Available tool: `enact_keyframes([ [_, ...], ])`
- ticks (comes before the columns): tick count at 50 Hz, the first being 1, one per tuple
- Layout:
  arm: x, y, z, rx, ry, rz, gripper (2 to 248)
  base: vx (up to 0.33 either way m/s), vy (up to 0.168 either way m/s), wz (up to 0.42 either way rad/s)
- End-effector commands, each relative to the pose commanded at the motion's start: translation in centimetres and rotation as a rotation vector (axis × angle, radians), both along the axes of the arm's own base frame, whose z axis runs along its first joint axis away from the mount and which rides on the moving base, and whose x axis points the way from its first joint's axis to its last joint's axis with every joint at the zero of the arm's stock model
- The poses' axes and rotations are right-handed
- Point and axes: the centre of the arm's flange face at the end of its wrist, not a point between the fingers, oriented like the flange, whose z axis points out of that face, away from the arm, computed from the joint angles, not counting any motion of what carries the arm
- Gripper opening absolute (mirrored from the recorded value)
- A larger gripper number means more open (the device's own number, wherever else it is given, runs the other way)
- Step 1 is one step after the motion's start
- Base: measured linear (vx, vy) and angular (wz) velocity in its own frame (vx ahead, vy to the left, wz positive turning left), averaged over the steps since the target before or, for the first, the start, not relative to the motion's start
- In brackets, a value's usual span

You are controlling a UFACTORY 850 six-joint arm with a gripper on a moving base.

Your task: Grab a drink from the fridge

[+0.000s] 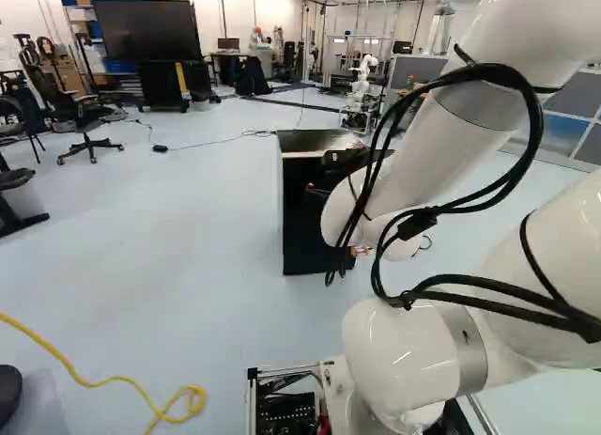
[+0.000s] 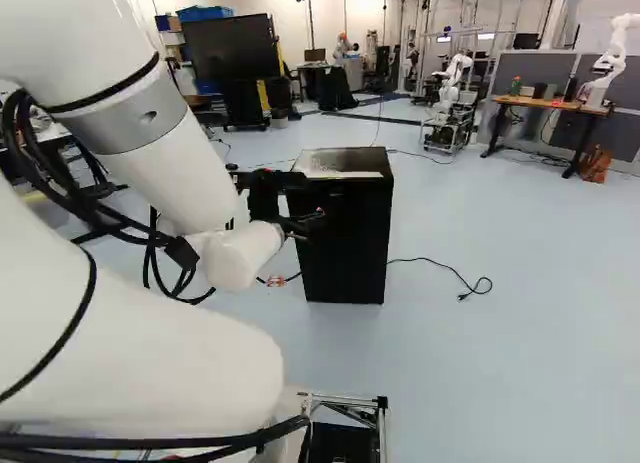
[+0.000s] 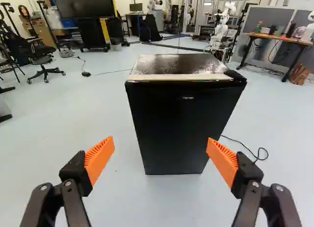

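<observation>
Presently, item one: fridge [image 3: 181, 124], black, upright on the floor [image 2: 490, 353], just right of the middle in the right base view; its door [image 3: 169, 138] looks shut and faces the arm, a placing that suits opening from this side. Item two: drink, seen in no view; presumably inside, behind that door. Item three: fingers [image 3: 99, 158], orange-padded, spread wide, with nothing between them; the fridge stands ahead of them, and the spread would suit taking hold of the door's edge. Item four: arm [image 2: 180, 153], white, entering at the upper left of the right base view, bent so that the fingers point forward at the fridge, likely to line up before an approach. Item five: pale strip [image 3: 181, 77], along the front edge of the fridge's top, purpose unclear. Item six: black cable [image 2: 450, 273], loose on the floor at the right of the right base view, probably the fridge's lead. Step in hand, by judgement: the approach, early in the task; next, a careful reach to the door, minding a slip or a push against the fridge.
</observation>
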Motion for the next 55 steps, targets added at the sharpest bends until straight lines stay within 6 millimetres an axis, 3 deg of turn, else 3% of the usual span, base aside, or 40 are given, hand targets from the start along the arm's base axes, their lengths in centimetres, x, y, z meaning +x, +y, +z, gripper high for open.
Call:
enact_keyframes([
  [18, 0.0, 0.0, 0.0, 0.0, 0.0, 0.0, 247, 0.134, 0.053, -0.032],
  [55, 0.0, 0.0, 0.0, 0.0, 0.0, 0.0, 247, 0.063, 0.12, -0.026],
])
